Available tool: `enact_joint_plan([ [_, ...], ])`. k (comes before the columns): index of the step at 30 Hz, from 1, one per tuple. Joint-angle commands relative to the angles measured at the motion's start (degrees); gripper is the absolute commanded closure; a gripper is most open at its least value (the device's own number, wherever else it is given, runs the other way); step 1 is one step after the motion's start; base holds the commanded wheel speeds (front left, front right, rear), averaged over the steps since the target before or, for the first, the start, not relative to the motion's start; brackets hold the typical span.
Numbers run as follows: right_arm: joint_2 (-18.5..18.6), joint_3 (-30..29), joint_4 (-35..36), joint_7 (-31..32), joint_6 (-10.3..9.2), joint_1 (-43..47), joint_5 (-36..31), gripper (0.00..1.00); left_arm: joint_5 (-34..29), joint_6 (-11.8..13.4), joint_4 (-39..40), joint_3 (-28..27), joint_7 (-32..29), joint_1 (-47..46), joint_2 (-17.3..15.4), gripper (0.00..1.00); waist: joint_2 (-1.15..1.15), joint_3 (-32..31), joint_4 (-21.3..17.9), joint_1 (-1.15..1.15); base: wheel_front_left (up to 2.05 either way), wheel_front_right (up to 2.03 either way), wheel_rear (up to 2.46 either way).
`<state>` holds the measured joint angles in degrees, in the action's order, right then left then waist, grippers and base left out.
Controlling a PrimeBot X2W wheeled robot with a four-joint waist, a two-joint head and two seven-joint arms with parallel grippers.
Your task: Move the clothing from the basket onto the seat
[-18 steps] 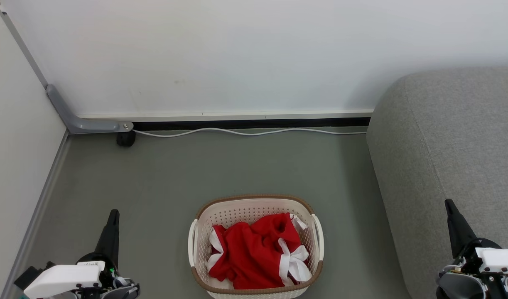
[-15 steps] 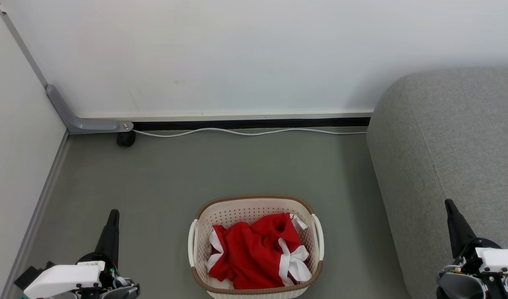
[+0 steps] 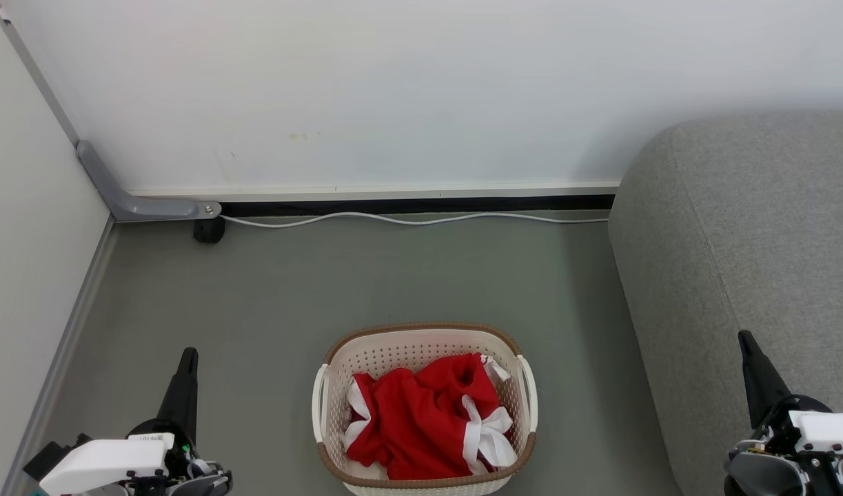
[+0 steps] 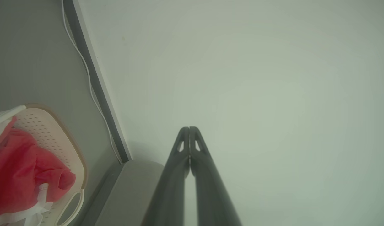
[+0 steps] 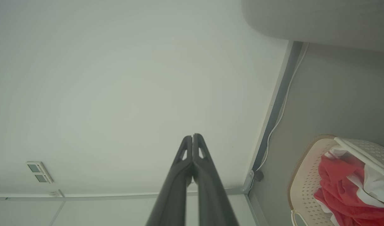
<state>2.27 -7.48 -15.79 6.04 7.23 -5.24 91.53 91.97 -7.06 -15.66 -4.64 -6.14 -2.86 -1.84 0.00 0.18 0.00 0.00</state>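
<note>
Head view: the clothing (image 3: 421, 420) is all bunched in the basket (image 3: 421, 329) on the floor, none on the seat (image 3: 752, 241) yet. The basket sits between the arms, handles facing each one. The left end effector (image 3: 188, 355) looks nearer to it; the right end effector (image 3: 744, 337) hangs over the seat's edge, so I'd guess it's handier for the drop.

Left wrist view: fingers clenched together on nothing, pointing at the wall, with the clothing (image 4: 19, 169) off to the lower left.

Right wrist view: same deal, clenched and empty, with the clothing (image 5: 339, 185) at the lower right and the seat (image 5: 320, 18) up top.
</note>
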Motion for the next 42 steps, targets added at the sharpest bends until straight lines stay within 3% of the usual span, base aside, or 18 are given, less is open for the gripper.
enact_joint_plan([
  [1,0.61,0.98,1.77,0.43,0.25,-0.94,0.66,1.00,0.22,-0.43,1.64,-1.85,-0.33,-3.32,-1.04,1.00,0.00,0.00,0.00,0.00,0.00,0.00,0.00],
  [42,0.61,0.98,1.77,0.43,0.25,-0.94,0.66,1.00,0.22,-0.43,1.64,-1.85,-0.33,-3.32,-1.04,1.00,0.00,0.00,0.00,0.00,0.00,0.00,0.00],
])
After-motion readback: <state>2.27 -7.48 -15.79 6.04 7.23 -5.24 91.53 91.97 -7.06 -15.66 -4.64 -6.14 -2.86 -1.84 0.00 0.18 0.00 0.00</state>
